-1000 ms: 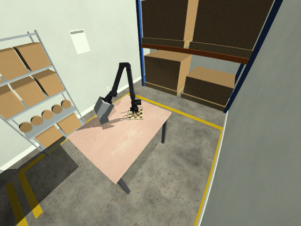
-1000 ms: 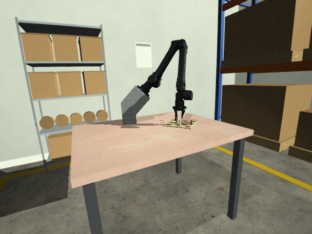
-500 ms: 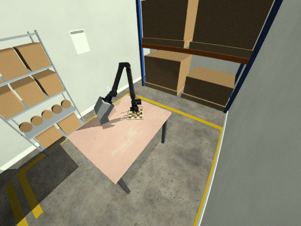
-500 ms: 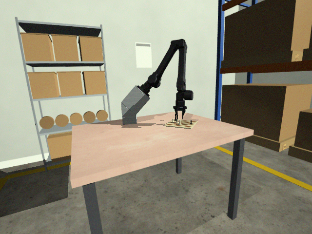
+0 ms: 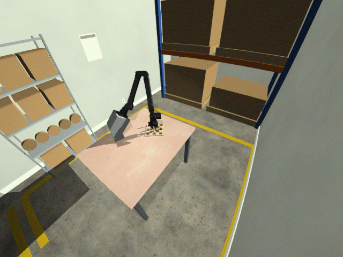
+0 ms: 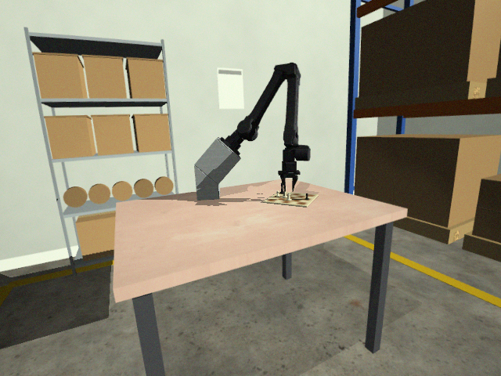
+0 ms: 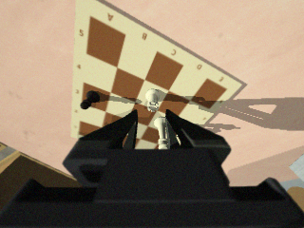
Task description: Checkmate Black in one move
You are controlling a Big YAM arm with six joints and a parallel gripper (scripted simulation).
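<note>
The arm folds sharply at its elbow, its hand (image 7: 148,124) pointing straight down, fingers partly parted.
</note>
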